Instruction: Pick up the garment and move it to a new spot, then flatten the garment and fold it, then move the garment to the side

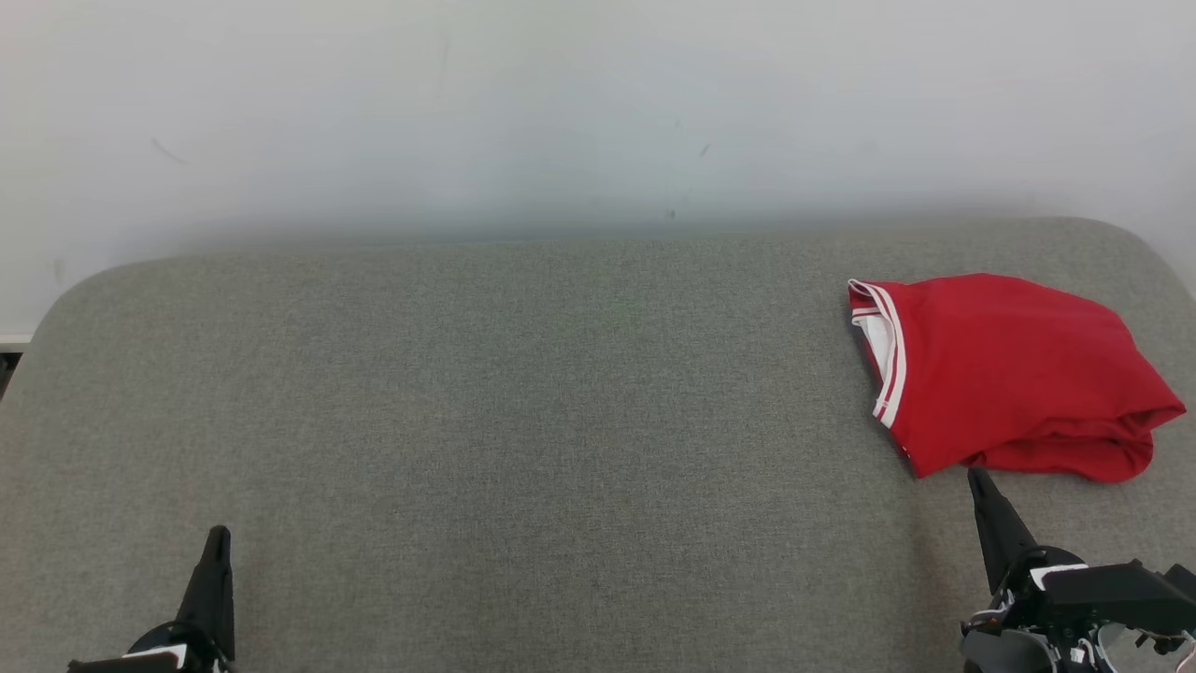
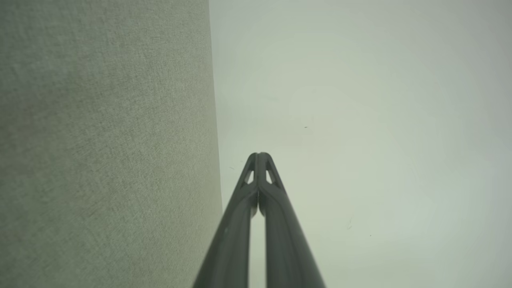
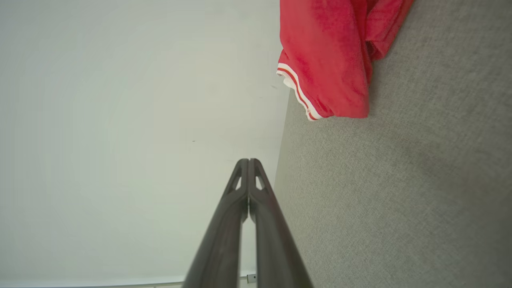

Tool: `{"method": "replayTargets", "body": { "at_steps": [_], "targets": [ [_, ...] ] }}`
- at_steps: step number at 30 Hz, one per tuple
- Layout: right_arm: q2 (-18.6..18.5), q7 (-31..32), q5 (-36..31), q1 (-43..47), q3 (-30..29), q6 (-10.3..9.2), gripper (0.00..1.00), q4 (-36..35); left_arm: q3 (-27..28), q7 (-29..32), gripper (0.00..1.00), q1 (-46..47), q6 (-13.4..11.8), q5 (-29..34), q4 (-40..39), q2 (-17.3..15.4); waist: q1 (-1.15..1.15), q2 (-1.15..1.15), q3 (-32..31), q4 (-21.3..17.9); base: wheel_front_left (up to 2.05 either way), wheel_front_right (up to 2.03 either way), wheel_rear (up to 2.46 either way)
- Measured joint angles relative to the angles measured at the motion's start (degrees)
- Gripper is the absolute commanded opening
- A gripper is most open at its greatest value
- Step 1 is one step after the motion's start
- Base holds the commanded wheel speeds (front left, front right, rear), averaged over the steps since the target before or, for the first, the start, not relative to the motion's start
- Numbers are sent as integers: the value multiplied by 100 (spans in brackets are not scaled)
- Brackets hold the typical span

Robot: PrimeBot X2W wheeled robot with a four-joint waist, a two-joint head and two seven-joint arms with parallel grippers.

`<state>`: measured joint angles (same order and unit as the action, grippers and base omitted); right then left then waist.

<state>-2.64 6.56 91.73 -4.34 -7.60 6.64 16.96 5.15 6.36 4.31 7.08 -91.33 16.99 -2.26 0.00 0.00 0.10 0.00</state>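
A red garment (image 1: 1004, 374) with a white-striped hem lies folded into a compact bundle at the right end of the grey fabric surface (image 1: 523, 402). The right wrist view has the garment (image 3: 332, 56) at its top. My right gripper (image 1: 978, 479) is shut and empty, its tip just in front of the garment's near edge, apart from it. In the right wrist view the right gripper (image 3: 248, 161) has its fingers pressed together. My left gripper (image 1: 218, 535) is shut and empty at the lower left, far from the garment. The left gripper (image 2: 259, 154) points toward the wall.
A plain white wall (image 1: 561, 112) rises behind the grey surface. The surface has rounded far corners and a wide bare stretch left of the garment. A strip of floor edge (image 1: 9, 346) shows at the far left.
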Motion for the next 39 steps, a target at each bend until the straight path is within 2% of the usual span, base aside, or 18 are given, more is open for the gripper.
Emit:
{"method": "replayTargets", "body": {
  "at_steps": [39],
  "targets": [
    [2,0,2,-3,1,25,0,1,-1,0,0,7,0,0,8,4,0,0,0,0,0,0,0]
  ]
}}
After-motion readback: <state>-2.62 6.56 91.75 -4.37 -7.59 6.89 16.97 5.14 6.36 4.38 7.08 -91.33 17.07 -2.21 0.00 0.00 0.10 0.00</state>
